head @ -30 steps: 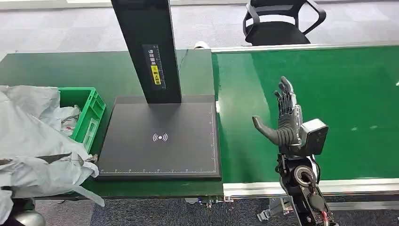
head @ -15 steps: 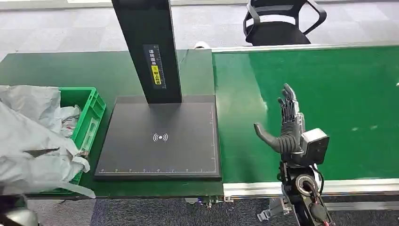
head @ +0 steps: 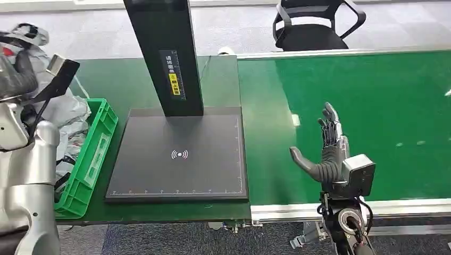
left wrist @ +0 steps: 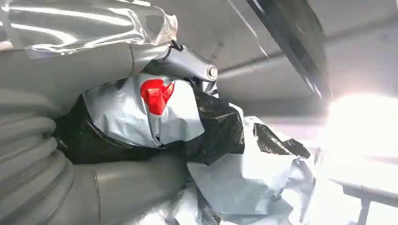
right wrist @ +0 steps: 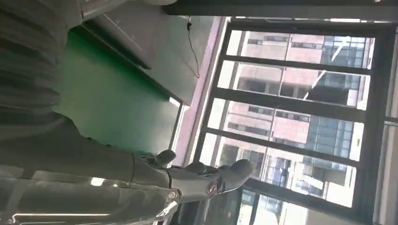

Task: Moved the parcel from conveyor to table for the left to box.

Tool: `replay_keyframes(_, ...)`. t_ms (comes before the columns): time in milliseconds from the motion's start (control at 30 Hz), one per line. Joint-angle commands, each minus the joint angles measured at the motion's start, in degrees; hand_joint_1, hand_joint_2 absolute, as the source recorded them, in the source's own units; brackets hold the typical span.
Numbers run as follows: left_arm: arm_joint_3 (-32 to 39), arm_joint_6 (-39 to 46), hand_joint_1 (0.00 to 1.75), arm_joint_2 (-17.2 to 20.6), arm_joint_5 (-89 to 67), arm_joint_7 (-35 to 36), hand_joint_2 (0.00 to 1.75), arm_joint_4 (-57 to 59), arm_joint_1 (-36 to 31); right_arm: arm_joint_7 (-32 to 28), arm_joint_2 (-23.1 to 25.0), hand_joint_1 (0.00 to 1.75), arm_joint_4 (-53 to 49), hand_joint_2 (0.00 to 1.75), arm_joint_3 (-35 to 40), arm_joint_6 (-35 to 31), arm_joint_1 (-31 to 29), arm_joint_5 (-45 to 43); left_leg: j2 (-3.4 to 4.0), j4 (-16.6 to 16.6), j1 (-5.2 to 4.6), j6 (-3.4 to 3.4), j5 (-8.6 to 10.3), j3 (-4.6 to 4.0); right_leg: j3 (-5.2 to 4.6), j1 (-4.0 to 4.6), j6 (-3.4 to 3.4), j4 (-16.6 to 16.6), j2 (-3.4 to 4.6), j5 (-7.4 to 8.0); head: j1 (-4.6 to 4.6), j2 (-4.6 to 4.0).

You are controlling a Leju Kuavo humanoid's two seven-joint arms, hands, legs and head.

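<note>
The left hand (left wrist: 70, 154) grips a crumpled grey and black plastic parcel with a red mark (left wrist: 159, 117), its thick grey thumb and fingers wrapped around the bag. In the head view the silver left arm is raised at about 9 o'clock, and the parcel (head: 24, 40) sits high at about 10 o'clock, above and behind the green plastic crate (head: 93, 159). Grey bags lie in that crate. Just right of the crate, on the dark green table (head: 114, 79), lies a black scanner pad with a tall black post (head: 181, 156). The right hand (head: 324, 149) hovers over the green conveyor belt (head: 383, 106) at about 4 o'clock, fingers spread and upright, holding nothing.
</note>
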Motion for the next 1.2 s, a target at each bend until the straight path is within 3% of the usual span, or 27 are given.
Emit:
replay_keyframes(33,-3.7,-0.8,1.75,3.5,0.0,0.9,1.75,18.8,-5.7,0.2,0.6,0.0,2.8,1.75,-0.9,0.4,-2.3,0.1,-0.14,-0.1,0.02,0.17,0.04,-0.04,0.03,0.07,-0.19,-0.1,-0.14,0.04,0.02,0.0)
replay_keyframes(233,-8.0,-8.1,1.75,4.3,-5.5,9.4,1.75,23.9,-8.0,0.7,0.6,0.0,5.7,1.75,0.1,1.4,-6.0,-0.2,-0.16,0.0,0.03,0.15,0.04,-0.27,-0.22,0.08,-0.2,-0.1,-0.15,0.05,0.02,0.0)
replay_keyframes(667,-8.2,-9.3,1.75,4.5,-5.9,10.2,1.75,24.6,-8.3,0.7,0.6,0.0,5.9,1.75,0.2,1.5,-6.1,-0.2,-0.19,-0.1,0.04,0.2,0.05,-0.24,-0.16,0.1,-0.23,-0.1,-0.18,0.06,0.04,0.0)
replay_keyframes(767,-9.4,-20.4,1.75,5.4,-8.1,15.2,1.75,28.9,-10.8,1.2,0.8,0.0,7.5,1.75,0.4,2.5,-8.1,-0.2,-0.21,0.0,0.06,0.2,0.06,-0.31,-0.22,0.12,-0.25,-0.1,-0.2,0.07,0.02,0.0)
replay_keyframes(900,-8.5,-28.6,1.75,6.4,-6.5,16.3,1.75,33.3,-12.1,1.8,1.4,0.0,9.0,1.75,0.5,3.4,-9.8,0.1,-0.04,0.0,0.03,0.15,0.05,-0.34,-0.3,0.08,-0.19,-0.1,-0.03,0.1,0.0,0.0)
replay_keyframes(1100,-4.2,-33.9,1.75,7.8,-2.0,19.1,1.75,36.4,-12.3,2.7,2.0,0.0,7.8,1.75,0.5,4.3,-9.3,0.8,-0.02,0.0,0.02,0.12,0.0,-0.27,-0.25,0.05,-0.15,0.0,0.0,0.03,0.04,0.0)
replay_keyframes(1133,0.3,-40.4,1.75,8.5,2.3,21.5,1.75,38.8,-12.8,3.2,2.0,0.0,8.0,1.75,0.8,4.8,-9.3,1.2,-0.01,-0.1,0.03,0.16,0.01,-0.21,-0.2,0.08,-0.2,-0.1,0.01,0.05,0.02,0.0)
replay_keyframes(1200,1.5,-42.1,1.75,9.4,3.1,21.7,1.75,39.6,-12.2,3.2,2.2,0.0,7.9,1.75,0.9,4.8,-9.1,1.3,0.0,0.0,0.01,0.1,0.0,-0.3,-0.28,0.04,-0.13,0.0,0.01,0.03,0.02,0.0)
